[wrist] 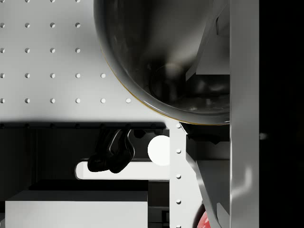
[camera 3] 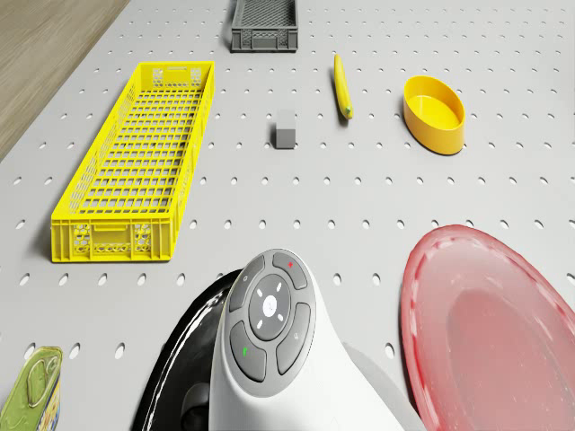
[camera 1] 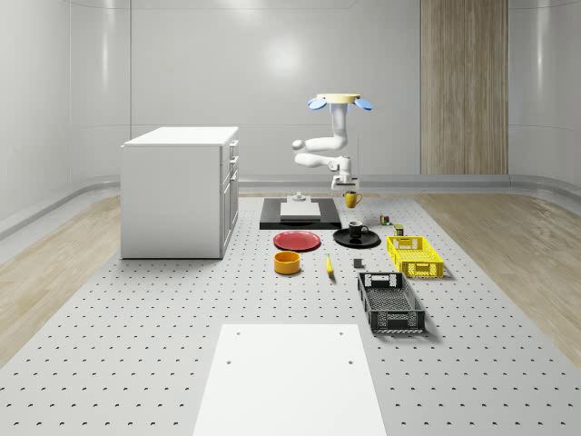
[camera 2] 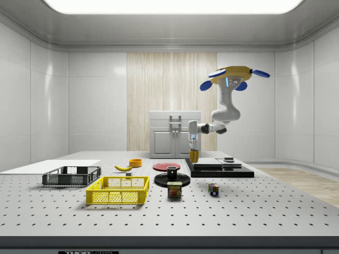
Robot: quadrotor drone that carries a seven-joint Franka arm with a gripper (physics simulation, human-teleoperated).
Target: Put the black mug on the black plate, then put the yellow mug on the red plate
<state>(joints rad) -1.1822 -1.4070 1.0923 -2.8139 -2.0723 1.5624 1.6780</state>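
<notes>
The drone point(camera 1: 339, 100) hovers in the upper middle of the whole-scene view, above the far part of the surface point(camera 1: 182, 318). Its fingers point(camera 1: 349, 189) are clenched on the yellow mug point(camera 1: 351, 199), held in the air above the black slab point(camera 1: 300, 218). The black mug point(camera 1: 356, 230) sits on the black plate point(camera 1: 339, 238); the red plate point(camera 1: 297, 241) lies just left of it.

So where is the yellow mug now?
The yellow mug hangs in the claw, lifted above the table beyond the black plate.
</notes>
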